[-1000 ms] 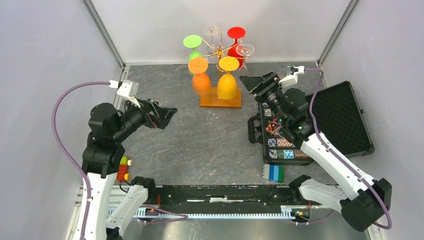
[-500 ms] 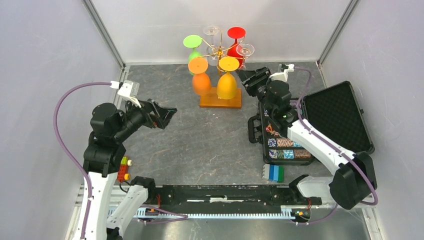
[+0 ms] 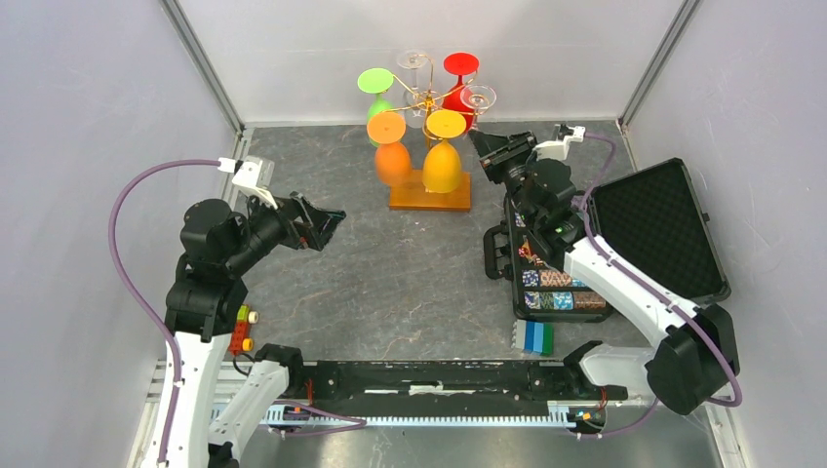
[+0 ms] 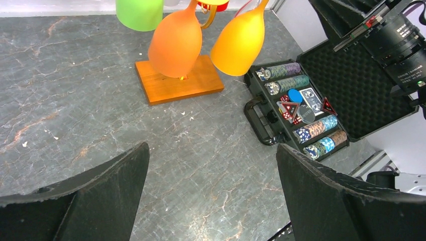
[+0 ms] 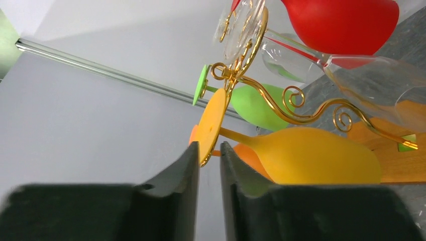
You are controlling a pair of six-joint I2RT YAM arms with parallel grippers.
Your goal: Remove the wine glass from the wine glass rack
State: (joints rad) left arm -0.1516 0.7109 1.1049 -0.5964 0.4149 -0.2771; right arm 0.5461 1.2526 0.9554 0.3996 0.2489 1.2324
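The wine glass rack is a thin gold stand with scroll arms on an orange-brown base at the back centre. Coloured glasses hang upside down from it: yellow, orange, green, red, and clear ones. My right gripper is raised just right of the yellow glass, with only a narrow gap between the jaws and nothing held. In the right wrist view the gripper points at the yellow glass's foot and stem. My left gripper is wide open and empty, left of the rack.
An open black case with poker chips lies right of centre, under my right arm. A blue and green block sits near its front. Toy bricks lie by the left arm's base. Walls close in the back and sides.
My right gripper has moved slightly toward the rack, and now points at the yellow glass. The left arm has barely moved.
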